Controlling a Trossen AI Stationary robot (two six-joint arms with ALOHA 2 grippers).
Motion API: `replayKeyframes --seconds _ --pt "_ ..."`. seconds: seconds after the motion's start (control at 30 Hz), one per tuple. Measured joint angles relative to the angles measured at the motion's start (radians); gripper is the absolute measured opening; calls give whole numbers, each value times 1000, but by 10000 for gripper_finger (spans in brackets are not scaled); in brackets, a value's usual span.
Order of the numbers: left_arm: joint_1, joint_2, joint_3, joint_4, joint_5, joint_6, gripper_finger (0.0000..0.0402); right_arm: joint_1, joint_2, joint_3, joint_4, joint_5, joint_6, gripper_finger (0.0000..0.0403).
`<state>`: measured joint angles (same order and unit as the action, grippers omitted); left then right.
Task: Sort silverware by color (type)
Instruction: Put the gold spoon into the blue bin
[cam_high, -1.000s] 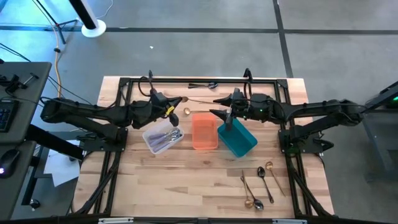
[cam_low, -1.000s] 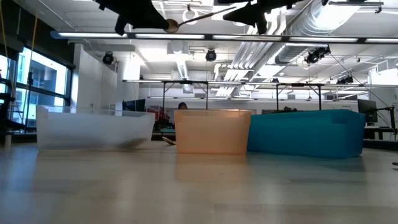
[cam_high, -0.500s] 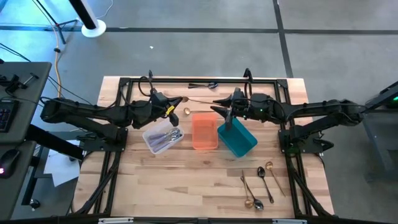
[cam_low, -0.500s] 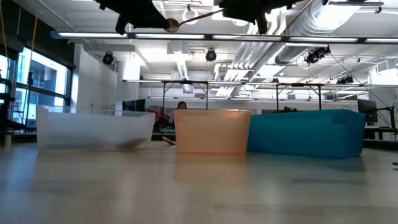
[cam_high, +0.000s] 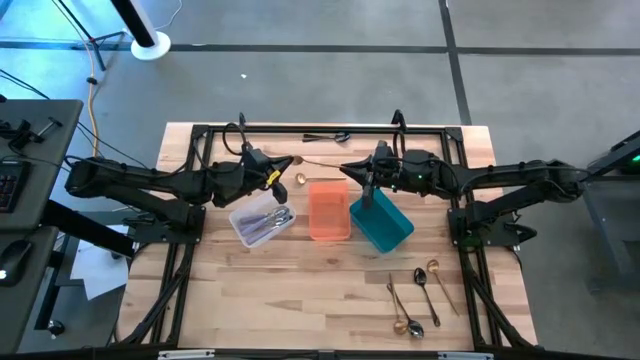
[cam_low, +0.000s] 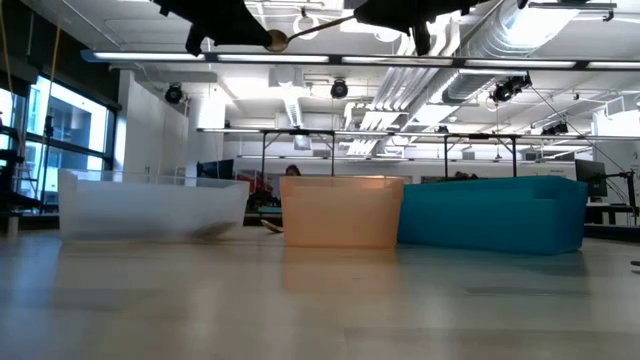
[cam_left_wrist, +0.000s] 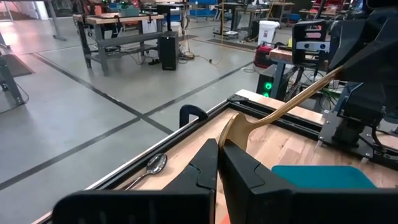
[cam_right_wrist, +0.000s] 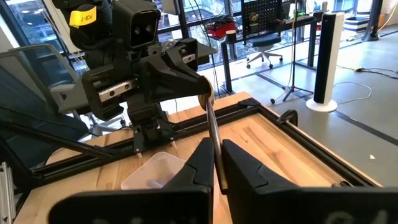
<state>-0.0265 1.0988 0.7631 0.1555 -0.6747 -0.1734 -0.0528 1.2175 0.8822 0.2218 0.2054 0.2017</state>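
Because both the left gripper (cam_high: 283, 163) and right gripper (cam_high: 347, 166) have fingers clamped on 1 gold spoon (cam_high: 318, 161), opposing pulls could bend or drop it.

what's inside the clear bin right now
The clear bin holds a few shiny silver utensils lying together. Their exact count and types cannot be told, since they overlap.
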Motion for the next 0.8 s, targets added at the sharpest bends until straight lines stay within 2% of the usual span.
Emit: replayKeyframes --seconds 0.2,0.37,0.67,0.8 --pt "0 0 0 -2 12 -5 2 0 0 0 0 0 0 4" --pt "0 0 0 -6 37 1 24 0 -1 0 -1 -8 0 3" --pt "-1 0 0 -7 72 -14 121 0 -1 0 0 -23 -1 1" --pt "0 -15 0 -20 132 -16 160 0 -1 0 0 -23 -1 1"
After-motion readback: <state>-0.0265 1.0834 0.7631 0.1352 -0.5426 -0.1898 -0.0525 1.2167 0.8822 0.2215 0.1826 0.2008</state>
